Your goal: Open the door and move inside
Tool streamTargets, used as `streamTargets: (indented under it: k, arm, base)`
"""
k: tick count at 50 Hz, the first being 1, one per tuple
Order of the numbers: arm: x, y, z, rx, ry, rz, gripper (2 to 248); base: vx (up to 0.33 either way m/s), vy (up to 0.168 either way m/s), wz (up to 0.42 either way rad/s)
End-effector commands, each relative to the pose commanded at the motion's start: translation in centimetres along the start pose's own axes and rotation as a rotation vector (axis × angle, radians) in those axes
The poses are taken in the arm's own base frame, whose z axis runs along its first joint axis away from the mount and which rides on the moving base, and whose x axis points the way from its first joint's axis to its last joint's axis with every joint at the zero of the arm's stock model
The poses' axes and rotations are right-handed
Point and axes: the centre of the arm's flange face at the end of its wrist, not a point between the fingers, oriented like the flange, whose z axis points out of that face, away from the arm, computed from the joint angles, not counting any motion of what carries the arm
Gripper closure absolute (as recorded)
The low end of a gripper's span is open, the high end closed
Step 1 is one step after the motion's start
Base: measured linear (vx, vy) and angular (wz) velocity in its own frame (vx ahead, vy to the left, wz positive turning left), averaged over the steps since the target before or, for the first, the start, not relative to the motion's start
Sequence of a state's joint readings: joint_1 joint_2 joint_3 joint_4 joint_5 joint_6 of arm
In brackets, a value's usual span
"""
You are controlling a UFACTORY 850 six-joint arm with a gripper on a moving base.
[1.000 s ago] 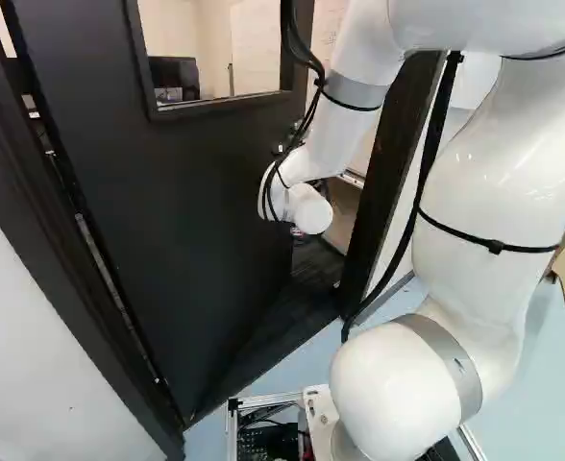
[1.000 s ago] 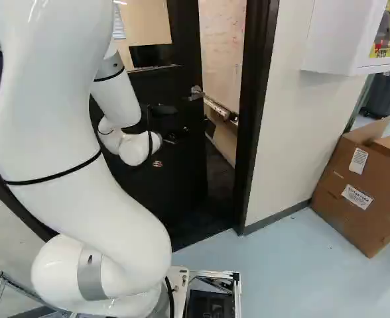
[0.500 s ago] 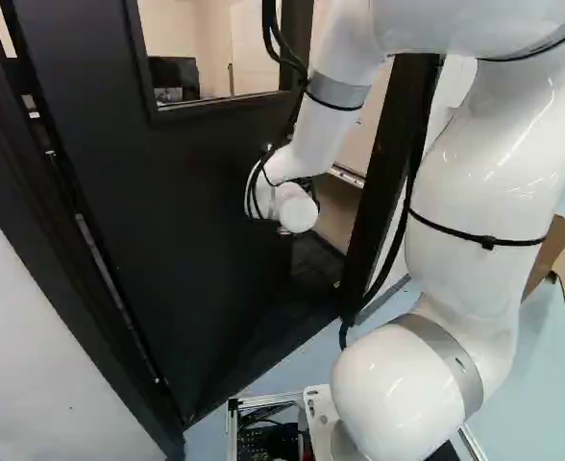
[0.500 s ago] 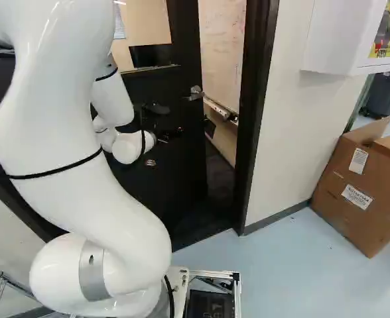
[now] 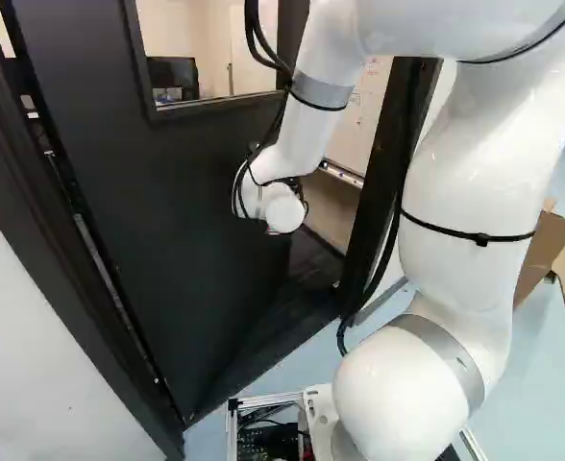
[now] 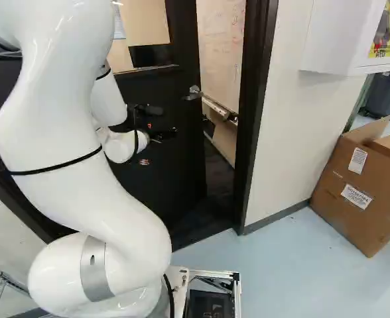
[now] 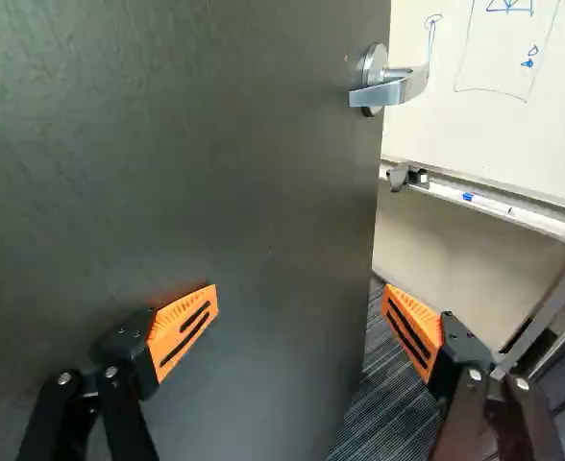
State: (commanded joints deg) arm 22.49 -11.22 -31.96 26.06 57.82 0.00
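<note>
The flat, dark door is seen ajar, an open gap left between its free edge and the black frame. Through it, a smooth whiteboard and ribbed carpet are revealed. The end effector is spread wide near that edge, nothing gripped. Ahead, a curved metal lever handle is mounted. Slotted orange pads are angled inward.
</note>
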Motion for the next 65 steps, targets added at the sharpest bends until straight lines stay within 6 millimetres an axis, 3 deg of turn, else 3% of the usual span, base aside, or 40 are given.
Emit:
streamTargets:
  k: [33, 65]
  arm:
    - [-0.7, -4.1, 0.7, 0.028, -0.007, 0.019, 3]
    - [-1.1, -5.7, 0.8, 0.005, -0.012, 0.051, 3]
  base:
    - [0.0, 0.0, 0.0]
    - [0.0, 0.0, 0.0]
